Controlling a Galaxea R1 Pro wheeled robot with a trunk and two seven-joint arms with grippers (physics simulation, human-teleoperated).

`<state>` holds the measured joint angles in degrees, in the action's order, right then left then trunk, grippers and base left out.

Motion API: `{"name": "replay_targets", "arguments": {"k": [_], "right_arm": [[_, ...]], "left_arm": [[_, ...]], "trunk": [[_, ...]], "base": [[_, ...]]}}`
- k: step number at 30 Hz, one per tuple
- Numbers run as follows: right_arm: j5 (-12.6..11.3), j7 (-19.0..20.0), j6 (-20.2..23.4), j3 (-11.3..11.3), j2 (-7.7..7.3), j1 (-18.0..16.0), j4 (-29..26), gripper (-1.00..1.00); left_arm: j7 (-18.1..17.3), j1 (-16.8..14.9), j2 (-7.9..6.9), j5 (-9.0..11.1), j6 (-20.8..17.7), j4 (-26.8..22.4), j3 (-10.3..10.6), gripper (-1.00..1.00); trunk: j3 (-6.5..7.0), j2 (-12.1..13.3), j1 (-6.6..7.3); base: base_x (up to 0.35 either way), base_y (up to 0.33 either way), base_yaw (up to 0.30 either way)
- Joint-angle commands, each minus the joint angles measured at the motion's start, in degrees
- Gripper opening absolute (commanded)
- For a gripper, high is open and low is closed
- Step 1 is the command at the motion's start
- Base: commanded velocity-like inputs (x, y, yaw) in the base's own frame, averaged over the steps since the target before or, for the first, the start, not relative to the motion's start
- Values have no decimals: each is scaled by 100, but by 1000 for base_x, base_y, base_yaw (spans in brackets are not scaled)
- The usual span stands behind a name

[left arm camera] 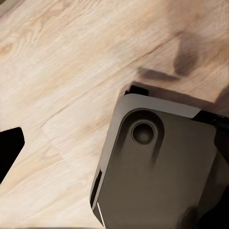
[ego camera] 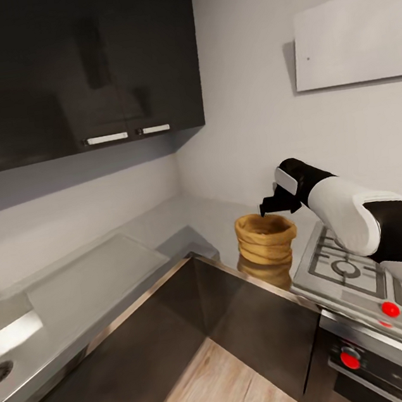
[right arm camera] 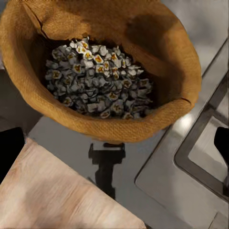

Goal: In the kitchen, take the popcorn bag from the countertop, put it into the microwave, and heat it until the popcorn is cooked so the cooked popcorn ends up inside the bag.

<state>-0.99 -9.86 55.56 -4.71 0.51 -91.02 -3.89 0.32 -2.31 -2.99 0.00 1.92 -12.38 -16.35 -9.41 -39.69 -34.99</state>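
Tan popcorn bag [ego camera: 266, 238] on steel worktop [ego camera: 85, 287], right tool [ego camera: 271, 206] hovering at its 1 o'clock rim, spread wide, whitish popcorn [right arm camera: 98, 78] inside.

The smooth grey steel countertop [ego camera: 184, 219] carries the squat tan-orange paper popcorn bag [ego camera: 265, 238], standing upright just beside the grated gas hob [ego camera: 357, 268].

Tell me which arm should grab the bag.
Right. Its gripper hovers at the bag rim, looking straight down on the popcorn. The left wrist camera faces the floor, away from the countertop.
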Motion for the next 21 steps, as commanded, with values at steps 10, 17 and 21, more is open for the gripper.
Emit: {"name": "replay_targets", "arguments": {"k": [10,17,21], "right_arm": [[-18,-51,8,-57,1,-3,-6,100],[-15,-52,8,-57,-3,-3,2,100],[-9,-59,11,-52,-59,-3,2,100]], "left_arm": [[3,-6,0,0,27,8,-8,100],[3,-6,0,0,20,8,-8,100],[3,-6,0,0,19,8,-8,100]], "trunk": [[-21,-8,-1],[-21,-8,-1],[-21,-8,-1]], "base": [[222,-131,123],[129,-117,-5],[7,-6,-35]]}}
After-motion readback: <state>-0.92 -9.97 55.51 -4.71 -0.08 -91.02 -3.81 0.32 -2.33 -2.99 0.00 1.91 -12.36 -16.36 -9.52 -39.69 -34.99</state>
